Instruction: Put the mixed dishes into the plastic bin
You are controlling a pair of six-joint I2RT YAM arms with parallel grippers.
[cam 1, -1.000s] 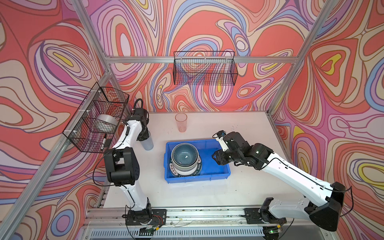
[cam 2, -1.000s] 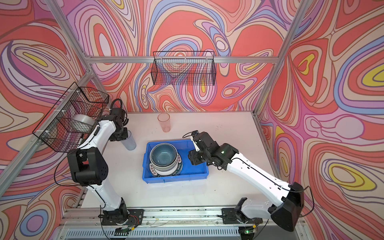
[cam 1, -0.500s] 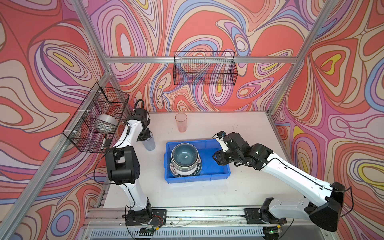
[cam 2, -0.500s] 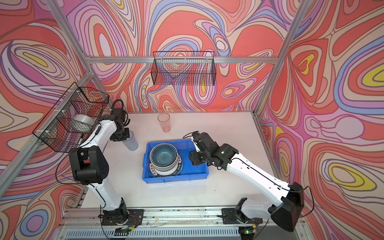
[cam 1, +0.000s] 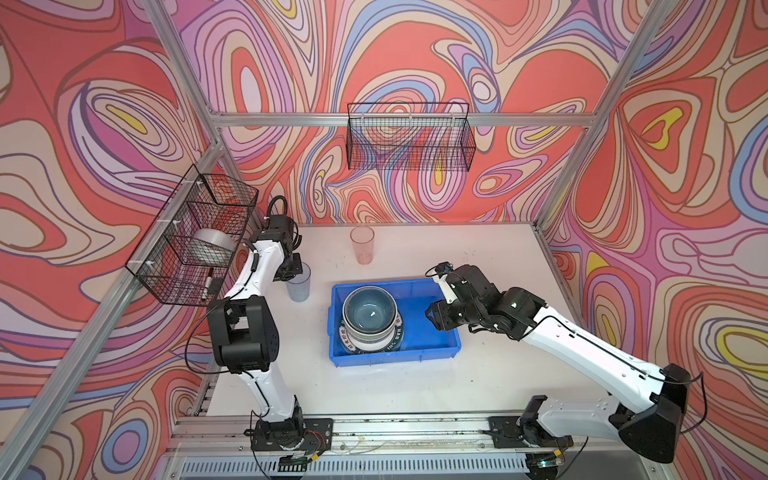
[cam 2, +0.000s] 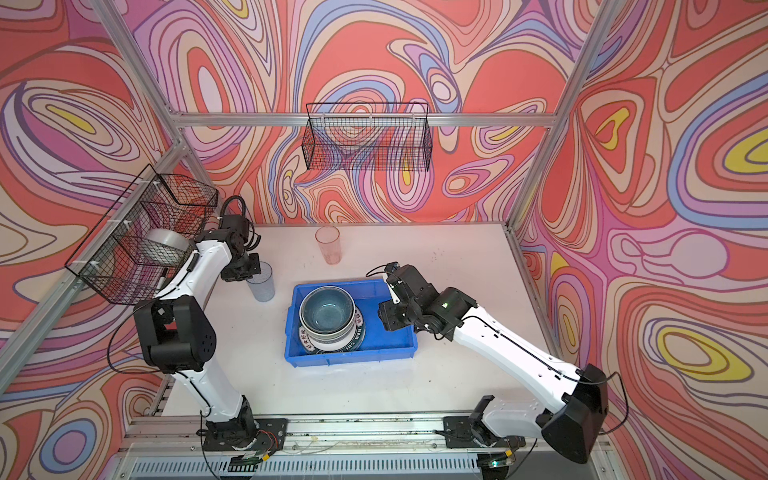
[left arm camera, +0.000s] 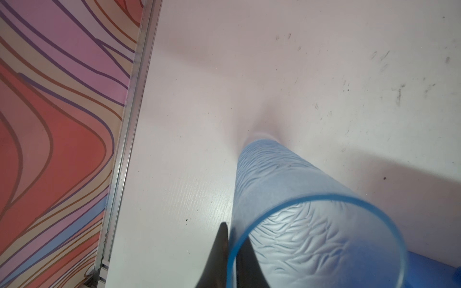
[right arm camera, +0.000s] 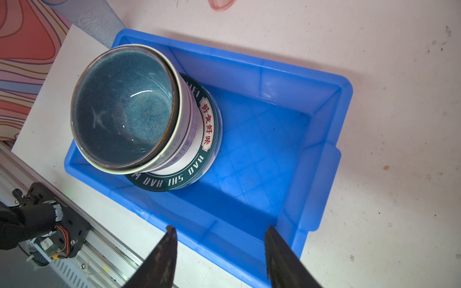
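The blue plastic bin (cam 1: 395, 358) held stacked bowls, the dark blue bowl (cam 1: 369, 311) uppermost, on the lettered plate (right arm camera: 174, 180); both tumblers were outside it. The left gripper (left arm camera: 233, 237) was clenched on the rim of the clear blue tumbler (left arm camera: 287, 179) left of the bin, the pink tumbler (cam 1: 362, 245) stood untouched near the back, and the right gripper (right arm camera: 221, 228) hung released and empty over the bin. Anything beneath the plate was hidden.

Bare right half of bin (cam 1: 417, 334), bowl stack (cam 1: 369, 314) at its left.
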